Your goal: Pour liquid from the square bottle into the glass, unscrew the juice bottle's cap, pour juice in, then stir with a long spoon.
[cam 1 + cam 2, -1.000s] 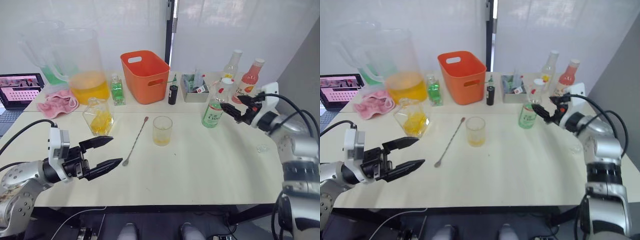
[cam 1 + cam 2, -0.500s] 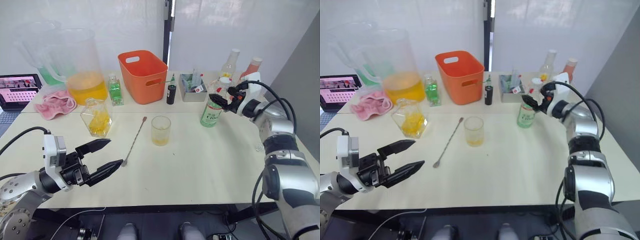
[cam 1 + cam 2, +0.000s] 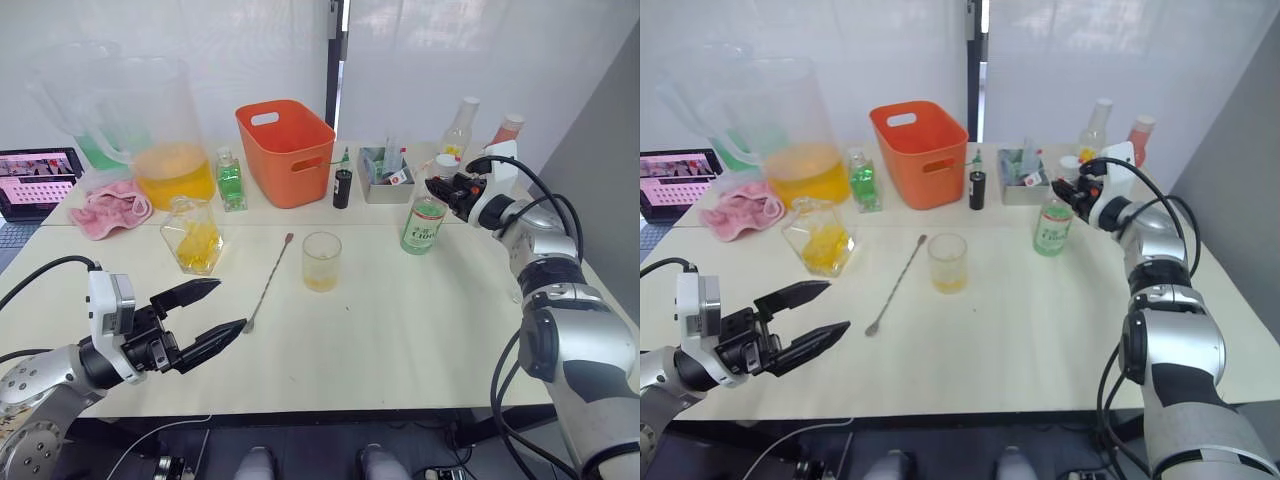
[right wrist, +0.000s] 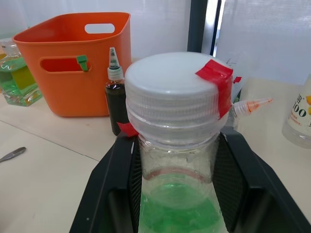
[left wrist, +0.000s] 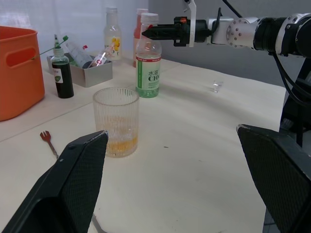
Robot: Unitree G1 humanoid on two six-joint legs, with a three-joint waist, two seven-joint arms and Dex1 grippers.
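The juice bottle (image 3: 424, 224) stands upright at the right of the table, with a green-and-white label. Its white cap (image 4: 170, 82) carries a strip of red tape. My right gripper (image 3: 438, 187) is shut on the bottle's neck just under the cap, one finger on each side. The glass (image 3: 322, 262) stands mid-table with a little yellow liquid in the bottom. Beside it on the left the long spoon (image 3: 268, 283) lies flat. Further left stands the square bottle (image 3: 197, 235). My left gripper (image 3: 230, 304) hovers open near the front left edge, holding nothing.
An orange basket (image 3: 288, 150) stands at the back centre, with a big pitcher (image 3: 170, 130) and a pink cloth (image 3: 115, 208) to its left. A small green bottle (image 3: 233, 180), a dark dropper bottle (image 3: 343, 185), a grey tray (image 3: 385, 175) and two more bottles (image 3: 460, 125) line the back.
My right gripper has moved in to the juice bottle's neck and closed around it. The left gripper has stayed open in place.
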